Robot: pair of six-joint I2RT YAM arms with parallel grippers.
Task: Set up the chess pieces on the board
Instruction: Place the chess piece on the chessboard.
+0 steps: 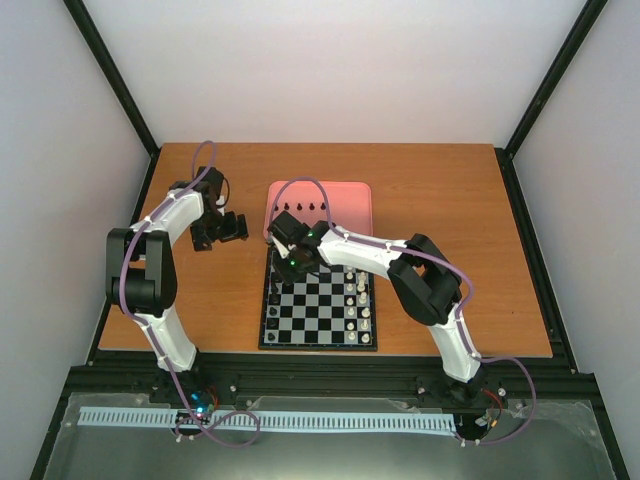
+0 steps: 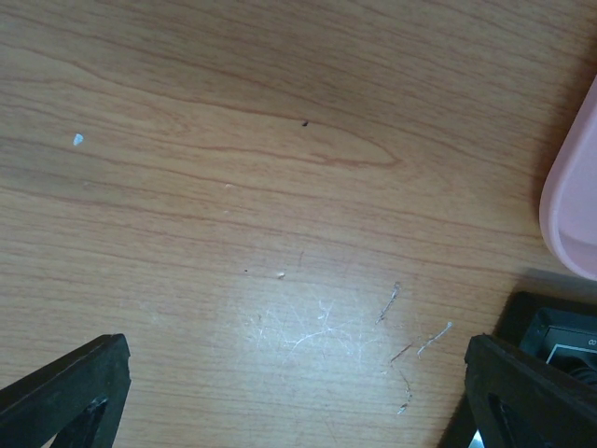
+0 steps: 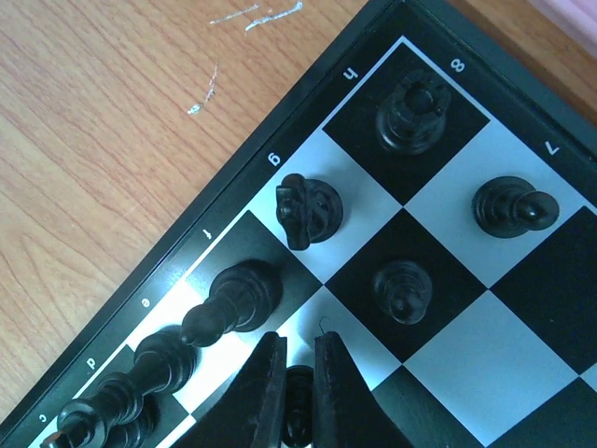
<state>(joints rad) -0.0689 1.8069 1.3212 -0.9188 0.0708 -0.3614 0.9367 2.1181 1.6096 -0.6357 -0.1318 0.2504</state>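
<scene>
The board point(image 1: 318, 322) lies near the table's front. My right gripper point(image 3: 298, 353) hangs low over a pale square at its far-left corner, shut on a small black pawn point(image 3: 298, 415) that shows only in the slit between the fingers. Around it stand black chess pieces: a rook point(image 3: 410, 112), a knight point(image 3: 308, 210), a bishop point(image 3: 229, 303), two pawns point(image 3: 403, 291) and taller figures point(image 3: 154, 369) along the edge row. In the top view this gripper point(image 1: 292, 266) covers that corner. My left gripper point(image 1: 232, 226) stands open over bare wood, left of the board, its fingers point(image 2: 70, 387) wide apart.
A pink tray point(image 1: 350, 200) behind the board holds several loose black pieces point(image 1: 303, 208); its edge point(image 2: 571, 205) shows in the left wrist view. White pieces point(image 1: 362, 300) fill the board's two right-hand columns. The right forearm stretches across the board's far edge.
</scene>
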